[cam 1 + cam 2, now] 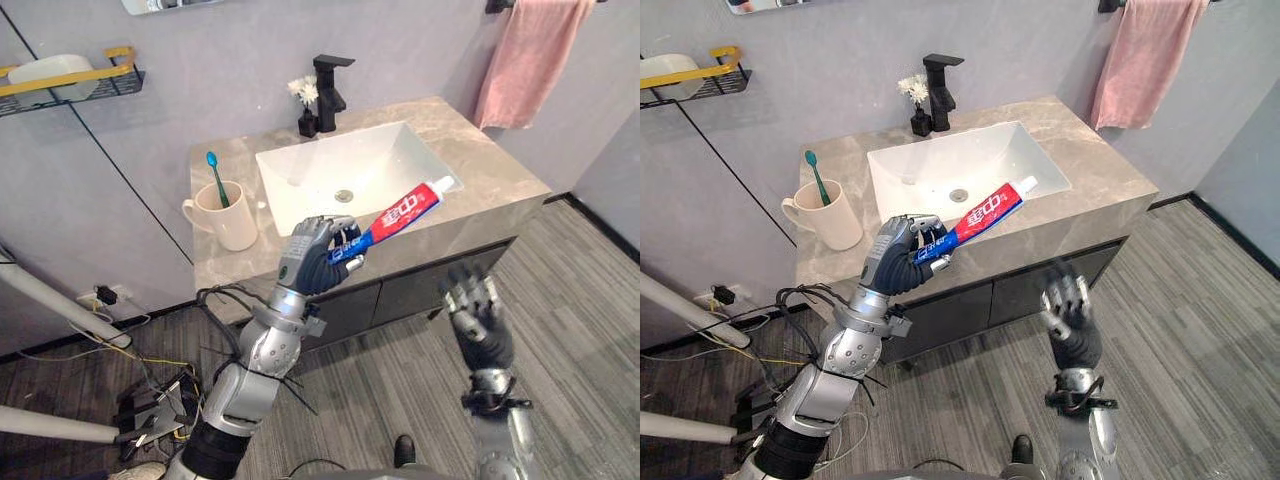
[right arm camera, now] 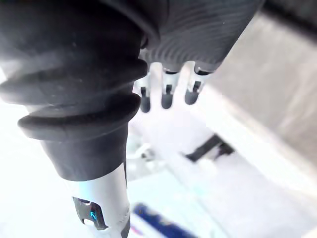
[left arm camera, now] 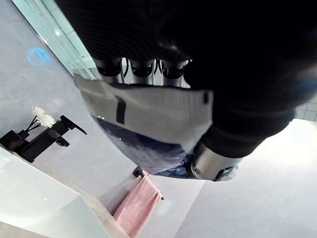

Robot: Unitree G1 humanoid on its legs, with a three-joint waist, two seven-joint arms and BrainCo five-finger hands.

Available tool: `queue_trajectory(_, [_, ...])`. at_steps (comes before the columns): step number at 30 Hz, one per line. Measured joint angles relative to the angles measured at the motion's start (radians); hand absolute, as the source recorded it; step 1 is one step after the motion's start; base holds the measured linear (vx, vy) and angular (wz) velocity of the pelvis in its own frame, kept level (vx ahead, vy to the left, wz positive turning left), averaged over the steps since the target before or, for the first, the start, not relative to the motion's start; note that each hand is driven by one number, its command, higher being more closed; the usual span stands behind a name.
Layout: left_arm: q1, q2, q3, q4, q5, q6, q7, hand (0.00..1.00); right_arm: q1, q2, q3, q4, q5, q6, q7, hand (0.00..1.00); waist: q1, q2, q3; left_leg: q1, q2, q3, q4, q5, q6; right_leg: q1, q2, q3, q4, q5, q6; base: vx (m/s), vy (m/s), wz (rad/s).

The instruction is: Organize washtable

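As it hovers, left robot hand [image 1: 312, 262] grips toothpaste [image 1: 405, 212].

Both eye views looking down from head height onto the washtable [image 1: 490, 170], sharing the sink [image 1: 320, 170] and faucet [image 1: 940, 85] from slightly offset positions, left wrist view sitting very close behind the left hand [image 3: 237, 74], facing faucet and pink towel [image 3: 136, 210], right wrist view peering closely along the right hand [image 2: 198, 29].

Grey stone washtable [image 1: 500, 185] with a basin set into it.
A white rectangular sink [image 1: 330, 165] sat sunk in the middle of the top. To the left of the sink stood a cream mug [image 1: 232, 220] with a teal toothbrush [image 1: 217, 177] upright in it. Behind the sink, by the wall, stood a black faucet [image 1: 330, 90] and, toward the sink's left side, a small black vase [image 1: 308, 124] of white flowers.
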Motion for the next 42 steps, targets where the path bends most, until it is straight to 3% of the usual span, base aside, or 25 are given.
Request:
queue_trajectory(5, [0.000, -0.004, -0.041, -0.027, -0.020, 0.000, 0.009, 1.00, -0.050, 0.007, 0.051, 0.000, 0.141, -0.023, -0.080, 0.00, 0.021, 0.002, -0.004, 0.004, -0.002, -0.006, -0.006, 0.000, 0.000, 0.007, -0.002, -0.005, 0.000, 0.000, 0.000, -0.01, -0.001, 0.02])
queue_trajectory(9, [0.003, -0.003, -0.076, -0.027, -0.023, -0.004, 0.019, 1.00, -0.088, 0.005, 0.091, 0.000, 0.184, -0.034, -0.101, 0.00, 0.025, 0.001, -0.006, 0.004, -0.002, -0.014, -0.009, 0.000, 0.001, 0.018, -0.004, -0.020, 0.000, 0.000, 0.000, -0.04, -0.005, 0.07])
queue_trajectory(14, [0.038, -0.001, -0.115, -0.024, -0.058, -0.027, 0.020, 1.00, -0.140, -0.006, 0.168, -0.001, 0.248, -0.068, -0.104, 0.00, 0.029, -0.007, -0.012, 0.002, -0.003, -0.018, -0.010, 0.001, 0.000, 0.018, -0.004, -0.024, 0.000, 0.000, 0.000, -0.03, -0.009, 0.01])
queue_trajectory(24, [0.044, 0.002, -0.181, 0.067, -0.058, -0.028, 0.018, 1.00, -0.222, -0.050, 0.284, -0.009, 0.319, -0.070, -0.104, 0.00, 0.052, -0.016, -0.017, -0.013, -0.002, -0.037, -0.002, 0.001, 0.000, 0.018, -0.005, -0.036, 0.000, 0.000, 0.000, -0.01, -0.005, 0.05])
queue_trajectory(32, [0.041, 0.015, -0.198, 0.105, -0.058, -0.045, 0.024, 1.00, -0.226, -0.077, 0.320, -0.008, 0.360, -0.089, -0.120, 0.00, 0.055, -0.044, -0.035, -0.030, -0.002, -0.055, 0.006, 0.002, 0.000, 0.018, -0.007, -0.053, 0.000, 0.000, 0.000, -0.02, -0.006, 0.06])
queue_trajectory(33, [0.042, 0.016, -0.198, 0.107, -0.058, -0.047, 0.024, 1.00, -0.226, -0.083, 0.322, -0.008, 0.361, -0.089, -0.122, 1.00, 0.055, -0.045, -0.035, -0.030, -0.002, -0.055, 0.006, 0.002, 0.000, 0.018, -0.007, -0.053, 0.000, 0.000, 0.000, 0.00, 0.000, 0.00])
queue_trajectory(42, [0.042, 0.035, -0.200, 0.153, -0.058, -0.070, 0.024, 1.00, -0.226, -0.128, 0.344, -0.008, 0.370, -0.088, -0.123, 1.00, 0.054, -0.046, -0.035, -0.036, -0.002, -0.060, 0.007, 0.002, 0.000, 0.017, -0.007, -0.056, 0.000, 0.000, 0.000, -0.01, -0.002, 0.01])
